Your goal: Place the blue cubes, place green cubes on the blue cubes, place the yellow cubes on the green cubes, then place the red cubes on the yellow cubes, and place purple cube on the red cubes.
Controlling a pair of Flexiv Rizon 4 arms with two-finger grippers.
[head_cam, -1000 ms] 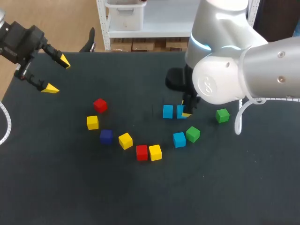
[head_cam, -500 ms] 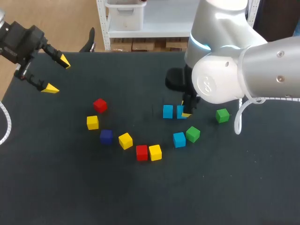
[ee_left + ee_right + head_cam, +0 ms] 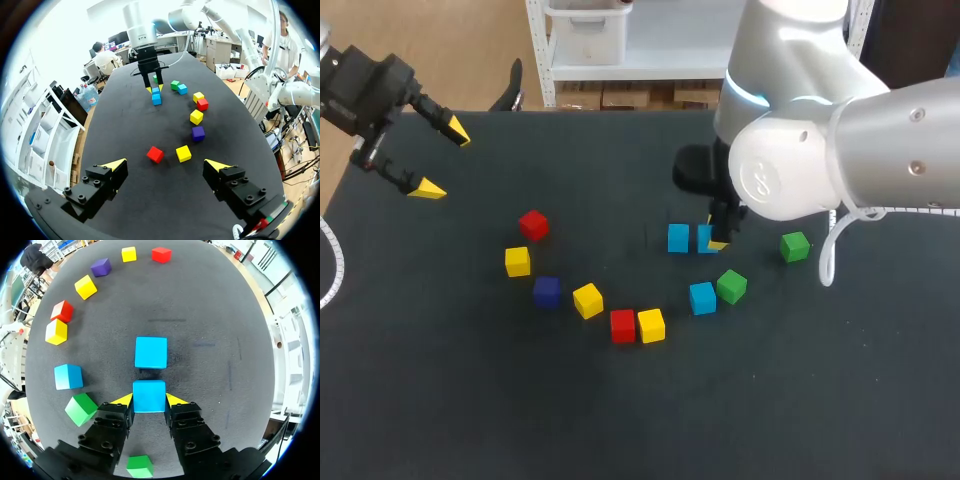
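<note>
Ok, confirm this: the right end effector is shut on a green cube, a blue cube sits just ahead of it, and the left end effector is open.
Wrong colour: the right wrist view shows the right end effector shut on a blue cube, not a green one. The rest holds: a second blue cube sits just ahead of it, and the left end effector is open.

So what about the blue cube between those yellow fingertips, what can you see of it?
It is a plain light blue cube with smooth, matte faces and sharp edges, perhaps painted wood or plastic. It seems to sit flat on the dark table. The right gripper is shut on it, one yellow tip touching each of two opposite sides. A second light blue cube lies just ahead of it, with a narrow gap between them, not touching.
</note>
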